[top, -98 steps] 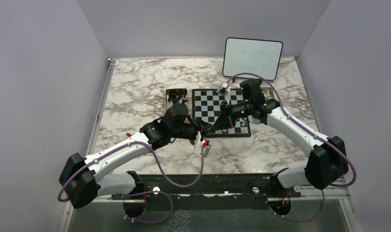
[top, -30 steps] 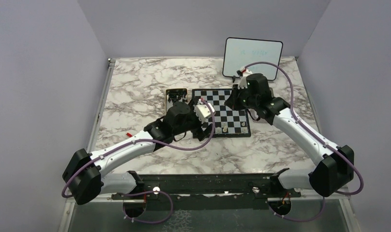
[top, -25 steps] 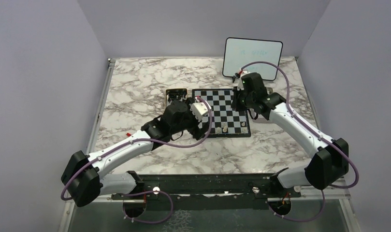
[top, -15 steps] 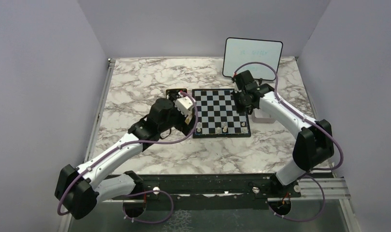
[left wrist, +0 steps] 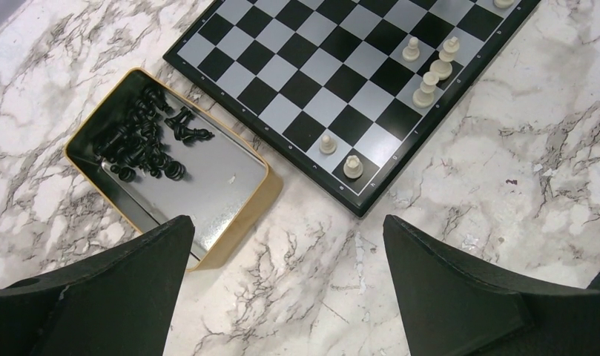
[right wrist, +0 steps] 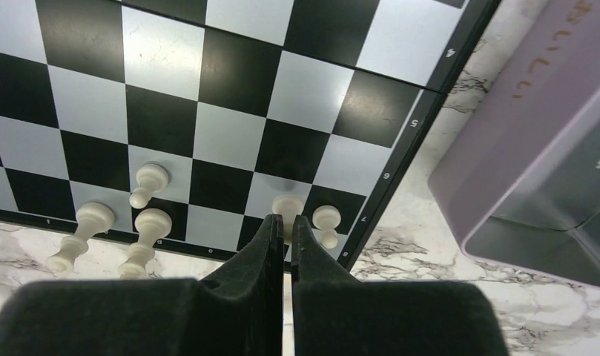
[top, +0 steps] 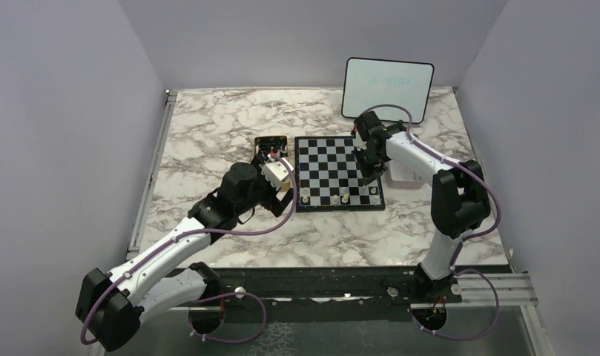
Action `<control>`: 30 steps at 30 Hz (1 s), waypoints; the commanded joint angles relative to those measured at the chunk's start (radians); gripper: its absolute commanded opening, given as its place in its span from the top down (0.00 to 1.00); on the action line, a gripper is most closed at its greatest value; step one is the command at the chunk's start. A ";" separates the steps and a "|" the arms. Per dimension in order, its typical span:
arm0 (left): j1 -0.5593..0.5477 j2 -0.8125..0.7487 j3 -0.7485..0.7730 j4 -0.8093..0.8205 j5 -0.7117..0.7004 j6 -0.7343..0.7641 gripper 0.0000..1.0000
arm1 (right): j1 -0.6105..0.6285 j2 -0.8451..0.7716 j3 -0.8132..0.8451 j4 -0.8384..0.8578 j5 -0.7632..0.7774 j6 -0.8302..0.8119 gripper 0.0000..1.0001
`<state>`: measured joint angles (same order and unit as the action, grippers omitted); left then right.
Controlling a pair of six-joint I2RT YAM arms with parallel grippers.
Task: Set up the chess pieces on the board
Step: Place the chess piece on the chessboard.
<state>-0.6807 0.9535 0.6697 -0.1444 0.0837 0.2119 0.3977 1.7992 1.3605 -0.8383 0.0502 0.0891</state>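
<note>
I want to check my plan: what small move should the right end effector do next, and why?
Probably lower the right end effector slightly, then open it. Its fingers seem shut on a white piece over the second row in from the board's edge, beside another white piece, and its shadow suggests it is not set down yet.

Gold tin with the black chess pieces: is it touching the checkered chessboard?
Apart. The left wrist view shows a thin strip of marble table between the gold metal tin and the black-and-white checkered chessboard.

The board (top: 337, 172) black-and-white checked; chess pieces (right wrist: 150, 180) cream; table (top: 208, 126) grey-veined white marble.
</note>
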 commanded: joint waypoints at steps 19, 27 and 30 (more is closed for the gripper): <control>-0.001 -0.029 -0.001 0.016 -0.007 0.026 0.01 | 0.003 0.100 0.031 -0.049 -0.094 -0.024 0.90; 0.000 -0.027 -0.001 0.014 -0.011 0.032 0.01 | 0.003 0.104 0.032 -0.044 -0.105 -0.022 0.90; -0.001 -0.027 -0.001 0.014 -0.012 0.034 0.01 | 0.003 0.104 0.036 -0.046 -0.110 -0.020 0.90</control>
<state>-0.6807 0.9401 0.6697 -0.1448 0.0834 0.2306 0.3988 1.8713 1.3781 -0.8688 -0.0109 0.0753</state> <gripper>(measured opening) 0.990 0.100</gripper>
